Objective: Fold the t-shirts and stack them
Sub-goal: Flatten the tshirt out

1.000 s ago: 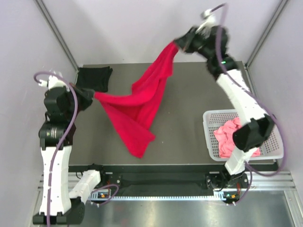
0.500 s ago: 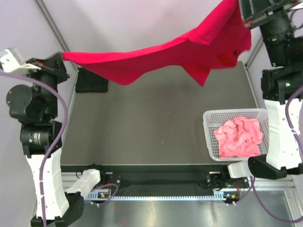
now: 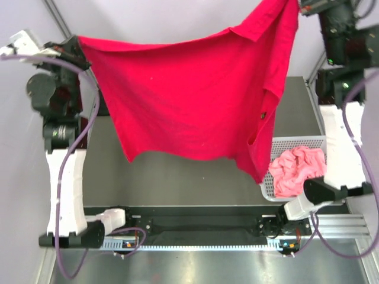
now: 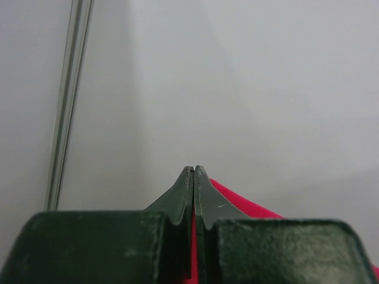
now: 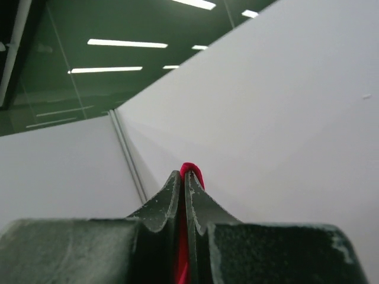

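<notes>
A bright red t-shirt (image 3: 189, 94) hangs spread like a sheet high above the table, stretched between both arms. My left gripper (image 3: 77, 44) is shut on its upper left corner. My right gripper (image 3: 299, 6) is shut on its upper right corner at the frame's top edge. The shirt's lower right part droops to the basket's near left corner. In the left wrist view the gripper (image 4: 193, 168) pinches red cloth (image 4: 249, 207) between its closed fingers. The right wrist view shows the gripper (image 5: 185, 173) with a red fold (image 5: 192, 167) poking out past the fingertips. A crumpled salmon pink t-shirt (image 3: 296, 171) lies in the basket.
The white lattice basket (image 3: 296, 141) stands at the table's right side near the right arm's base. The dark table top (image 3: 177, 183) shows below the hanging shirt. Grey walls with metal corner posts close in the back and sides.
Both arms have risen and moved apart. The red t-shirt went from a bunched drape over the table to a wide sheet hanging between the grippers.
</notes>
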You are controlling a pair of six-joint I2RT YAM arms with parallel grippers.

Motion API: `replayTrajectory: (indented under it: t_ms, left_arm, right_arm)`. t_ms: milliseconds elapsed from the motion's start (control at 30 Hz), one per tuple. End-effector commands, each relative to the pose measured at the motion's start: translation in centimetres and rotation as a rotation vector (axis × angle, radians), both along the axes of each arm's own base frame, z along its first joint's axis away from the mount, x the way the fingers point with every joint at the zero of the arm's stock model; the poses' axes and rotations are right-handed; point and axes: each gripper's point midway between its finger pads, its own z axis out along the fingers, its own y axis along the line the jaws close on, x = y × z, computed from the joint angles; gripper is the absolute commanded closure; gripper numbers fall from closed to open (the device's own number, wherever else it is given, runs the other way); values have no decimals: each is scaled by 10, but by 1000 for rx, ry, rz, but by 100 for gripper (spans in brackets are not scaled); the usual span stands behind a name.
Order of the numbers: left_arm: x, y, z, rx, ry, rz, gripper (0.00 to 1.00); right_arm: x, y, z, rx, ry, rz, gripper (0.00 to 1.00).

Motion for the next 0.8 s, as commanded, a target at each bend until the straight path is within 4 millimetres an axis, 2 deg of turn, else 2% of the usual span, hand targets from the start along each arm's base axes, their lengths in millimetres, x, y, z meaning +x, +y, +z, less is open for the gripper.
replayTrajectory:
  t_ms: [0, 33, 67, 100, 133, 167, 200, 233, 367, 467, 500, 567, 600, 633, 700, 733, 767]
  left_arm:
    - [29, 8, 15, 23, -92, 51, 100]
    - [48, 9, 12, 27, -94, 57, 100]
    - [51, 11, 19, 28, -113, 59, 100]
    - [60, 11, 19, 30, -114, 59, 100]
    - [78, 14, 15, 31, -113, 62, 100]
    - [80, 15, 23, 31, -136, 64, 100]
    - [86, 18, 25, 29, -146, 68, 100]
    - [98, 21, 26, 27, -151, 62, 100]
    - [115, 32, 38, 13, -194, 55, 100]
    - [116, 39, 45, 3, -212, 47, 100]
    - [111, 41, 48, -1, -218, 46, 100]
    - [106, 46, 45, 1, -205, 49, 100]
    - [103, 47, 43, 1, -202, 43, 100]
    - [96, 55, 31, -18, -182, 45, 100]
    - [89, 58, 12, -47, -153, 9, 100]
    - [79, 65, -11, -55, -108, 24, 100]
    - [75, 67, -26, -61, -77, 32, 100]
  right_arm:
    - [37, -6, 3, 64, -23, -10, 100]
    - [46, -7, 2, 72, -20, -9, 100]
    - [76, -3, -12, 78, 22, 1, 100]
    - [72, -5, -2, 89, -6, 4, 100]
    - [79, -6, -2, 96, -2, 0, 100]
    - [104, -3, -16, 94, 37, -5, 100]
    - [100, -7, -9, 102, 14, -6, 100]
    - [107, -9, -11, 119, 24, -4, 100]
    - [119, -23, -15, 157, 37, -16, 100]
    - [116, -29, -13, 171, 40, -10, 100]
    - [118, -29, -16, 162, 58, -8, 100]
    - [110, -27, -15, 151, 71, 11, 100]
    - [115, -25, -23, 140, 102, 14, 100]
    - [117, -22, -31, 119, 134, 28, 100]
    - [117, -15, -52, 102, 215, 55, 100]
    - [117, -8, -65, 83, 251, 94, 100]
    - [115, -5, -93, 72, 330, 108, 100]
